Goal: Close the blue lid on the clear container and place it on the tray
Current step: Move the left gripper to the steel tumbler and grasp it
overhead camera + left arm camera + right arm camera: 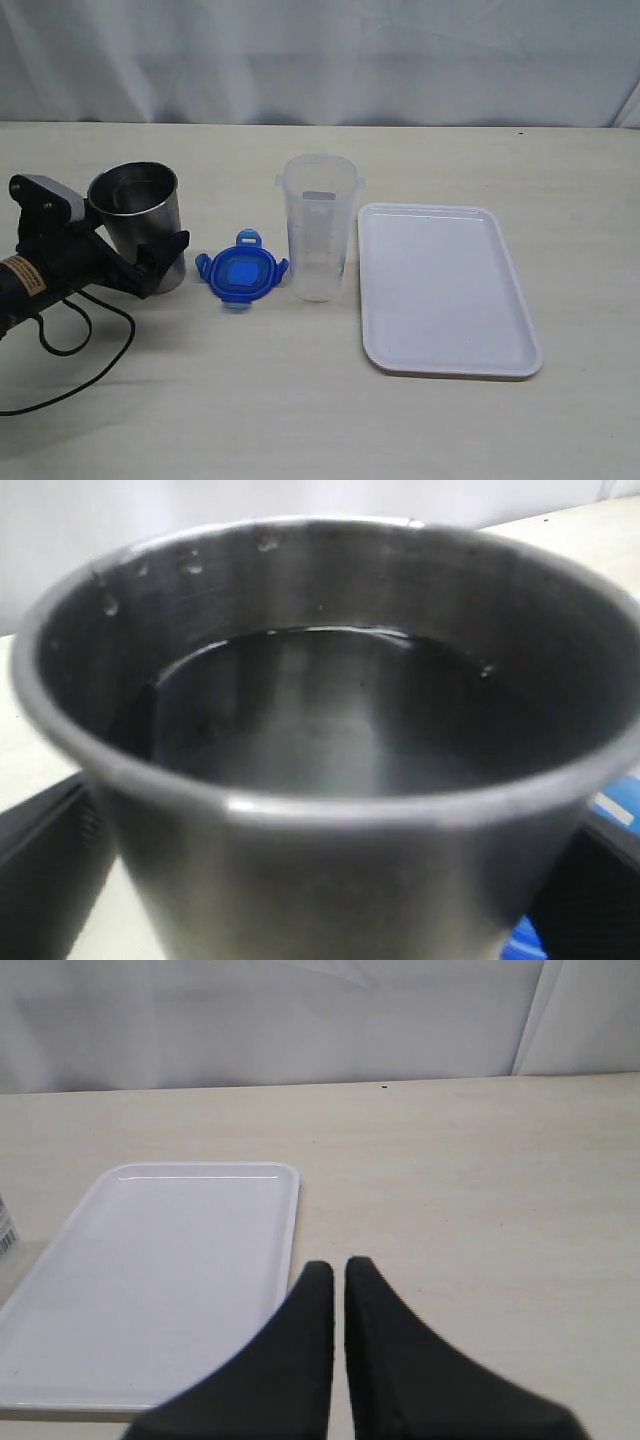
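Beside the tall clear tapered plastic container (318, 225), on the side toward my left arm, the small blue rounded-square snap-flap lid (241, 272) lies flat on the table, just short of touching it. That container stands upright with its mouth open, so its long axis runs straight up and the lid must come down onto it from above. On the container's other side, just beside it, the flat white rectangular tray (450, 300) waits with nothing on it.

My left pincer (150, 250) is spread wide around a shiny steel cup (140, 215) holding liquid, which stands beyond the lid from the container; I cannot tell whether my pads press its wall. My right pincer (338, 1268) is clenched on nothing and hangs past the tray, well apart from the container.

I judge my left arm is nearer: the lid sits between the cup and the container, but the cup occupies my jaws first.
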Motion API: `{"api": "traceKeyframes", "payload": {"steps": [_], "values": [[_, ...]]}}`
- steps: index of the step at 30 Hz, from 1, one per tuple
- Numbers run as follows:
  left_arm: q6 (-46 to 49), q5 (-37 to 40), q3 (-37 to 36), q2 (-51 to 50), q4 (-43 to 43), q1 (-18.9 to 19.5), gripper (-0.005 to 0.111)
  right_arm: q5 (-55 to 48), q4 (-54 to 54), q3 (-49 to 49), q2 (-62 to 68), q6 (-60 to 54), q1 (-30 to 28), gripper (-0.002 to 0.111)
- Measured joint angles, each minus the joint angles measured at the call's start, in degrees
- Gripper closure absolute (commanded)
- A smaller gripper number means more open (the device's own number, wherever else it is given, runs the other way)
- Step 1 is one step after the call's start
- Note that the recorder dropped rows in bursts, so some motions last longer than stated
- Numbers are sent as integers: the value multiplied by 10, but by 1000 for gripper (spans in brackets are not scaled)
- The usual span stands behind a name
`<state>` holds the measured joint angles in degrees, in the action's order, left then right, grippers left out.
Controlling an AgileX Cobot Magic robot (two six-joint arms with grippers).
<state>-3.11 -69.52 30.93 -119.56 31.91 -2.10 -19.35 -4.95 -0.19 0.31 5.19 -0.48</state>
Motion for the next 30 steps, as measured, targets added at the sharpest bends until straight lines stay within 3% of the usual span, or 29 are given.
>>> {"api": "traceKeyframes", "payload": {"steps": [21, 30], "values": [[-21, 0, 29, -16, 17, -1, 15, 0, 0, 0, 0, 0, 0, 104], [-28, 0, 30, -16, 21, -1, 57, 0, 0, 0, 0, 0, 0, 104]]}}
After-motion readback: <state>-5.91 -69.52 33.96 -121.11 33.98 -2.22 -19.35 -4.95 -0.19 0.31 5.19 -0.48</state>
